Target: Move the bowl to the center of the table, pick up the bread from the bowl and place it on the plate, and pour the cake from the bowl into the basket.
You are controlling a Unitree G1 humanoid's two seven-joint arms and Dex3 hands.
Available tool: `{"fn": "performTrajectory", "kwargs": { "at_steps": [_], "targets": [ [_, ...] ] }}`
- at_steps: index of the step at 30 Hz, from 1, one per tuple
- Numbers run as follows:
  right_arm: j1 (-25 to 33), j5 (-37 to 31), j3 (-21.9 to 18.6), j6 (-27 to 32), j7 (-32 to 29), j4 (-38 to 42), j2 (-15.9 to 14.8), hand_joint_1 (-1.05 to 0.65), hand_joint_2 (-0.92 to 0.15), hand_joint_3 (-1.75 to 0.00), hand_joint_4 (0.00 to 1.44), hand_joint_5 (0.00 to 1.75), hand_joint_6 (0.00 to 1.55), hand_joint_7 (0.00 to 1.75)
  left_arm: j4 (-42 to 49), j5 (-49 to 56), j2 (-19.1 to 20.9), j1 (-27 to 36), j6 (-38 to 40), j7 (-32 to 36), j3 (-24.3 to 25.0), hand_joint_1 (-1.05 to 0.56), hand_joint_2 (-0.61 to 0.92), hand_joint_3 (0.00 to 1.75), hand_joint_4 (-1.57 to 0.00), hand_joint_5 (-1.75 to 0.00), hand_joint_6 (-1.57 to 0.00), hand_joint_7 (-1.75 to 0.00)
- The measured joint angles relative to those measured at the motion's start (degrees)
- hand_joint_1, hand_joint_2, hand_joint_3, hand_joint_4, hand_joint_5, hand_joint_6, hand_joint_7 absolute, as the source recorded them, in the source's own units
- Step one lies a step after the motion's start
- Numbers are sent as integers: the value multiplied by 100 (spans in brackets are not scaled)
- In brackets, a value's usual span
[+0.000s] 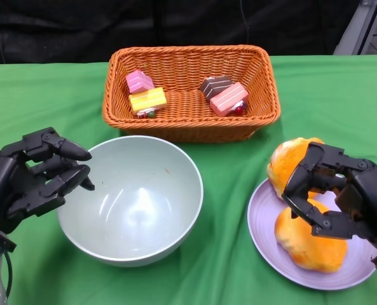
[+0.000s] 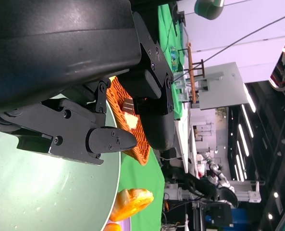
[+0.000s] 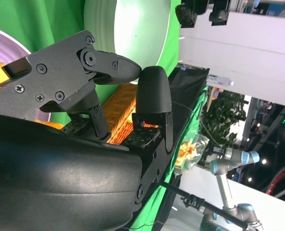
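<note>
Bowl (image 1: 131, 200) — pale green, upright and empty, on the green desk (image 1: 341, 95) near the middle, just in front of the basket. Moving it to the center looks done.

Basket (image 1: 191, 92) — orange wicker, behind the bowl. It holds four cake pieces: pink (image 1: 139, 81), yellow (image 1: 147, 100), brown (image 1: 215, 85) and pink-striped (image 1: 229, 98). Pouring the cake appears complete.

Plate (image 1: 264, 222) — lilac, to the right of the bowl. One bread roll (image 1: 309, 238) lies on it; a second bread roll (image 1: 288, 162) sits at the plate's far rim, partly over it.

Right hand (image 1: 331, 190) — over the plate, fingers (image 1: 302, 213) curled in the air above the rolls, holding nothing. The right wrist view shows the fingertips nearly touching, with nothing between them.

Left hand (image 1: 35, 181) — beside the bowl's left rim, fingers half-curled and spread, holding nothing. Touching the rim or just clear of it is uncertain.

Judgement: the task is at or near its end — what is left is at most drawing the right hand clear.

Surroundings: black backdrop behind the desk; the wrist views show a lit room beyond, with another robot arm (image 3: 229, 163) well apart. Nothing stands between bowl, plate and basket.
</note>
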Motion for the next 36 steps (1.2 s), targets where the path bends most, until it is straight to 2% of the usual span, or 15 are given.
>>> {"fn": "performTrajectory", "kwargs": {
  "at_steps": [9,12,15,22,27,36],
  "targets": [
    [214,-135,10,267,-120,-678,-110,-27,-66,-68,76,162,66,139,-256,495,-22,66,-782,124,-64,-4,91,41,-78,-153,-80,-113],
    [330,-219,-54,257,-291,-687,-106,-22,-59,-83,72,164,64,141,-257,497,-22,90,-807,136,-58,-2,85,55,-77,-154,-77,-118],
    [325,-207,-230,301,-563,-773,-87,-27,-58,-86,73,168,65,143,-256,496,-22,91,-809,140,-48,-2,83,57,-77,-153,-78,-115],
    [301,-156,-393,307,-704,-789,-81,-18,-51,-101,75,169,65,145,-248,444,-22,90,-812,141,-5,-3,87,53,-76,-154,-75,-119],
    [295,-175,-419,375,-780,-791,-81,-18,-50,-102,74,170,64,146,-200,386,-22,88,-791,135,41,-4,92,46,-75,-154,-75,-119],
    [268,-164,-422,408,-782,-787,-81,-16,-50,-104,75,167,66,144,-112,380,-22,73,-762,99,59,-4,92,45,-76,-154,-76,-117]
  ]
}}
